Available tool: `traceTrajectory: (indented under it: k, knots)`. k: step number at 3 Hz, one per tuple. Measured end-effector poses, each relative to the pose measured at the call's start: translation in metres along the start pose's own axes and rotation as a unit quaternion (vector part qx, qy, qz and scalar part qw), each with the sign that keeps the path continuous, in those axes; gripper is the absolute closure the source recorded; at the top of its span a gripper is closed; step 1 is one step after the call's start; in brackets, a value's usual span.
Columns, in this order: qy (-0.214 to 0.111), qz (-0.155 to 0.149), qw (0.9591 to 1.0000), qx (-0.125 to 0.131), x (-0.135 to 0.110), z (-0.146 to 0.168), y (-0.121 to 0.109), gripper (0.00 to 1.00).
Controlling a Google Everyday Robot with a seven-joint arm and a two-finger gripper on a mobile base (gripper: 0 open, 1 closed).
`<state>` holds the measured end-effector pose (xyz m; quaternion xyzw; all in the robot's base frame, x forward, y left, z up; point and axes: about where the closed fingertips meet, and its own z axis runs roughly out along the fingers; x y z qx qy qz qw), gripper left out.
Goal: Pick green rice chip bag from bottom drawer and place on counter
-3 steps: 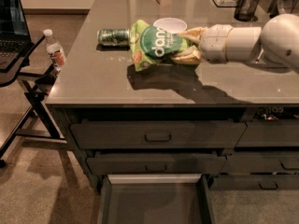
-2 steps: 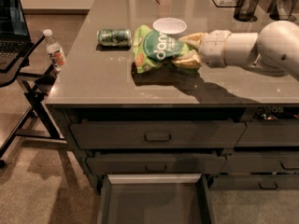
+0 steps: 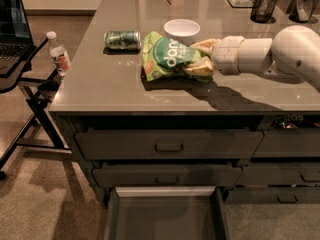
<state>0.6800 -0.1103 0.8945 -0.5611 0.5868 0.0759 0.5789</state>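
Bag (image 3: 170, 59) lowered beside can (image 3: 122, 40), bowl (image 3: 181, 30); jaws release it.

One raised camera faces the counter (image 3: 125, 91) front-on, fingers (image 3: 205, 45) of the gripper (image 3: 202, 58) mid-right.

This looks like an office kitchenette or break area. A stone worktop (image 3: 250, 96) sits over dark drawers (image 3: 167, 144), and on it the gripper (image 3: 202, 58) is releasing the green rice chip bag (image 3: 167, 59). A white bowl (image 3: 182, 30) sits just behind the gripper, a drink can (image 3: 122, 39) lies further left, and a laptop (image 3: 12, 21) is far left.
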Motion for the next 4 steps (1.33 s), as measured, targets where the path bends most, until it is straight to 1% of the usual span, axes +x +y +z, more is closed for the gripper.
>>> traceTrajectory:
  k: [2,3,4]
  knots:
    - [0.0,0.0,1.0,0.0,0.0,0.0001,0.0,0.11]
    - [0.0,0.0,1.0,0.0,0.0,0.0001,0.0,0.0]
    - [0.0,0.0,1.0,0.0,0.0,0.0001,0.0,0.0]
